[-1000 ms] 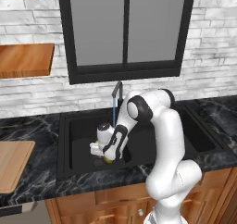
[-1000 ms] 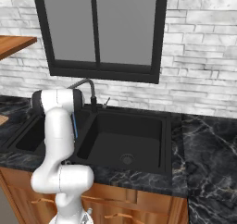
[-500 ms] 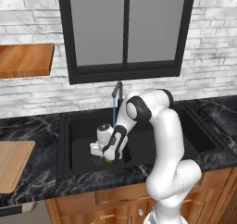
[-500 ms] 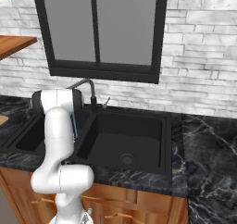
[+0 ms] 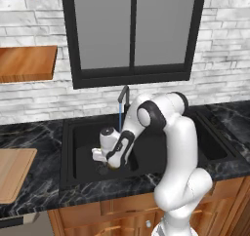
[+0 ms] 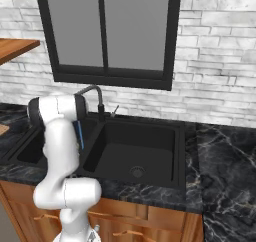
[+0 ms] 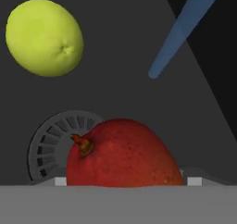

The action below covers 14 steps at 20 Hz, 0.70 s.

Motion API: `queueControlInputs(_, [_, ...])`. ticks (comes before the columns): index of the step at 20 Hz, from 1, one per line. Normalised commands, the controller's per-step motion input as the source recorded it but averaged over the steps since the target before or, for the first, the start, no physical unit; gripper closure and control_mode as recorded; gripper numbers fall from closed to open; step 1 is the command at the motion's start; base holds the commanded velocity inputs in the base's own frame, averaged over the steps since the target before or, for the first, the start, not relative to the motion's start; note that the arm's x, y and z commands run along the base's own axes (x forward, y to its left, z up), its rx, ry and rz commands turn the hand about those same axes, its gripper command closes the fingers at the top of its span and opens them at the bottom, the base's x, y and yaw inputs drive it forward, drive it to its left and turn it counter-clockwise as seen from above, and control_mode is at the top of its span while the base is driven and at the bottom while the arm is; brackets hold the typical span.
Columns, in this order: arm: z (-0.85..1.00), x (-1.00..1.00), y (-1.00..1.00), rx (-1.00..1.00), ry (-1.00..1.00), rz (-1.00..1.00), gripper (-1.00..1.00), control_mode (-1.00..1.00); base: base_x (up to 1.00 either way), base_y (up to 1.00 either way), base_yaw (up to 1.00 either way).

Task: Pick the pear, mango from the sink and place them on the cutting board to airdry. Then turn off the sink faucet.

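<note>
Low in the sink (image 5: 78, 132), the gripper (image 5: 108, 163) hangs over the mango (image 7: 121, 153), its grasp impossible to judge; the pear (image 7: 44, 37) lies at eleven o'clock. The rounded, wet fruit could squirt free.

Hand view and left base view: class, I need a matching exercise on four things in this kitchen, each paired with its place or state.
Things:
1. mango
2. pear
3. cutting board
4. faucet

Places or states:
A. on the counter left of the sink, bare
B. running a blue stream
C. partly over the round drain, nearest the pincer
D. on the basin floor, apart from the other fruit

Pairs: 1-C, 2-D, 3-A, 4-B
</note>
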Motion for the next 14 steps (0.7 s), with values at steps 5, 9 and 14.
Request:
queueControlInputs(5, [0.86,-0.23,0.00,0.00,-0.09,0.09,1.00,-1.00,0.00,0.00,0.00])
queueControlInputs(9, [0.99,-0.35,0.00,0.00,-0.09,0.11,1.00,-1.00,0.00,0.00,0.00])
queueControlInputs(14, [1.00,-0.20,0.00,0.00,-0.09,0.16,1.00,-1.00,0.00,0.00,0.00])
